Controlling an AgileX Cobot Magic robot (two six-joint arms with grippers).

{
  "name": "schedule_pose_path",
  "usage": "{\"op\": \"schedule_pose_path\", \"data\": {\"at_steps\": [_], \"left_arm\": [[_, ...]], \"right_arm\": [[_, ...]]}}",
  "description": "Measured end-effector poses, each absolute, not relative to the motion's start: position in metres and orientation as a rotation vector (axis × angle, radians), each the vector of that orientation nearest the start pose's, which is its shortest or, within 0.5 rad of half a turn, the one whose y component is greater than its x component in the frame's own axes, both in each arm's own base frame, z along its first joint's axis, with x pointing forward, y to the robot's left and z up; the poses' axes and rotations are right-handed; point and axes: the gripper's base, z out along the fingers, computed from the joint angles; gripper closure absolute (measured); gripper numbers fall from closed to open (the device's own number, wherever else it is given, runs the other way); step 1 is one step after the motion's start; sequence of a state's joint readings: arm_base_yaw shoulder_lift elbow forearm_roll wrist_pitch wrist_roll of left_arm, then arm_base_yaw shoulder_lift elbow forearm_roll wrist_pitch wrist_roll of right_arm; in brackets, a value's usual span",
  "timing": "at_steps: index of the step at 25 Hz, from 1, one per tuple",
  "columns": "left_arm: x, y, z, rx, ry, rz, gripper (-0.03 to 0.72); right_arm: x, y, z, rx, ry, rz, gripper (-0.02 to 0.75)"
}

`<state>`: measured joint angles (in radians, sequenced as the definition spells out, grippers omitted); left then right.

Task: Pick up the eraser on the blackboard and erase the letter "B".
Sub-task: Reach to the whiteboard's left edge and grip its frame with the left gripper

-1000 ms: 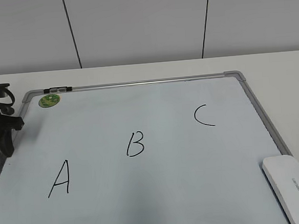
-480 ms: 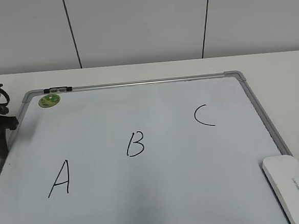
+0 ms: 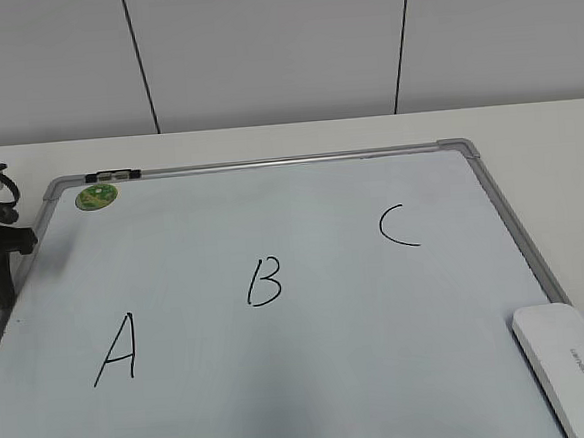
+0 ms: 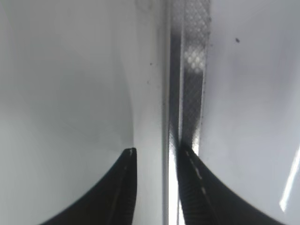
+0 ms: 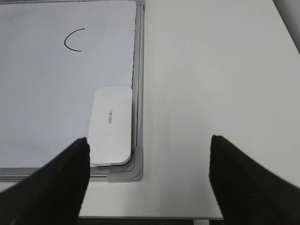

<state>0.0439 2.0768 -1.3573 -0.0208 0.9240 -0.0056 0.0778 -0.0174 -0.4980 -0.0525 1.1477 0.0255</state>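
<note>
Lying on one blackboard [image 3: 300,193]: one eraser [image 3: 568,365], three letters, including "B" [image 3: 264,281]; right end effector [image 5: 150,180] gaping wide, left end effector [image 4: 154,157] slightly parted

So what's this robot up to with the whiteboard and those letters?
Nothing is being held yet. The eraser lies in a corner of the blackboard, against its frame. The right gripper hangs back from that corner, wide open, the eraser near its left finger rather than centred. The left gripper sits low over the opposite frame edge, slightly parted. The letter "B" is intact, between A and C.
</note>
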Motion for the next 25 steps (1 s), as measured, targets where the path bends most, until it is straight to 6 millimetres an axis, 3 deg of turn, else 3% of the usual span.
{"op": "schedule_pose_path", "data": {"at_steps": [5,20,25], "left_arm": [[0.3869,0.0151,0.1298,-0.101,3.125,-0.031,0.517],[0.3878,0.0141,0.1261,-0.115,3.13,-0.05,0.535],[0.3879,0.013,0.1261,-0.129,3.129,-0.069,0.664]], "right_arm": [[-0.0108,-0.0052,0.2698,-0.05,2.114,-0.002,0.149],[-0.0108,-0.0052,0.2698,-0.05,2.114,-0.002,0.149],[-0.0108,-0.0052,0.2698,-0.05,2.114,-0.002,0.149]]}}
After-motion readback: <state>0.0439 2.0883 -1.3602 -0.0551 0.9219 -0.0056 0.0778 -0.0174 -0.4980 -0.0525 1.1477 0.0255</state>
